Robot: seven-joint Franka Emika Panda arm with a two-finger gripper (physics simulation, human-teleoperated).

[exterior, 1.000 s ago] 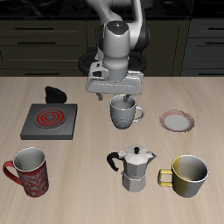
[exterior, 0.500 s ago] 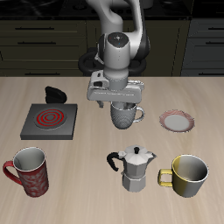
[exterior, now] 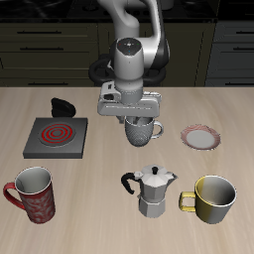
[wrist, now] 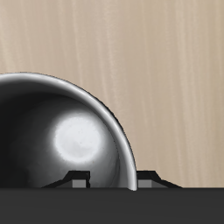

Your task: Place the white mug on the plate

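The white mug (exterior: 145, 133) stands upright in the middle of the table, its handle towards the plate (exterior: 201, 137). The plate is small, white with a pinkish-red rim, and lies bare beside the mug. My gripper (exterior: 139, 116) is low over the mug, at its rim. In the wrist view the mug's rim and dark inside (wrist: 61, 131) fill the lower left of the frame. The gripper (wrist: 115, 179) is open and its two fingertips (wrist: 80, 180) stand apart, one inside the mug and one outside its wall.
A silver moka pot (exterior: 152, 190) stands in front of the mug. A yellow mug (exterior: 212, 197) and a red patterned mug (exterior: 33, 193) stand near the front edge. A square dark burner (exterior: 57, 136) and a small black object (exterior: 63, 106) lie farther aside.
My gripper has come down from above the mug until its fingers reach the rim. The mug and the plate have not moved.
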